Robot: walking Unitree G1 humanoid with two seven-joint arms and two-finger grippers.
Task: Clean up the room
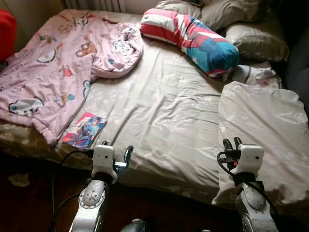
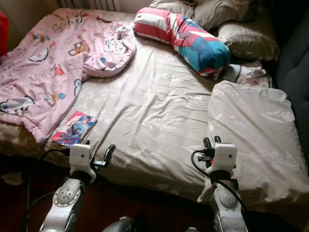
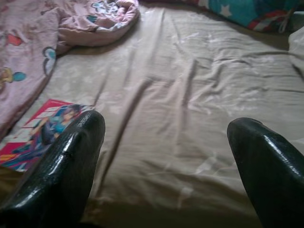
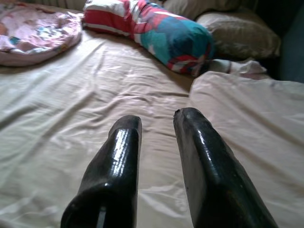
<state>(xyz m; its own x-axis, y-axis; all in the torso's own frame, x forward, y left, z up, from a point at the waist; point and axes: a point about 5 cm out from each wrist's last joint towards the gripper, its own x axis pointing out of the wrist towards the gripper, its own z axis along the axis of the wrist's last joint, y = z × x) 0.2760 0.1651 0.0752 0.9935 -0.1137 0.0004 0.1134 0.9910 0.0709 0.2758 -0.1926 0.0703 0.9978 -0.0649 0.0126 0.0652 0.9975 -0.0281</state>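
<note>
A bed with a wrinkled beige sheet (image 1: 159,106) lies before me. A pink cartoon blanket (image 1: 53,67) is crumpled over its left side. A colourful magazine (image 1: 85,129) lies at the front left edge of the bed, beside the blanket's hem. My left gripper (image 1: 117,146) hovers open over the near edge, just right of the magazine (image 3: 42,130), holding nothing. Over the front right edge my right gripper (image 1: 232,141) is shut and empty, beside a beige cover (image 1: 265,125).
A red, white and blue bolster (image 1: 193,38) lies across the head of the bed, with grey pillows (image 1: 256,41) behind it and a crumpled white cloth (image 1: 256,73) beside it. A red object (image 1: 6,31) stands far left. A pale scrap (image 1: 19,180) lies on the dark floor.
</note>
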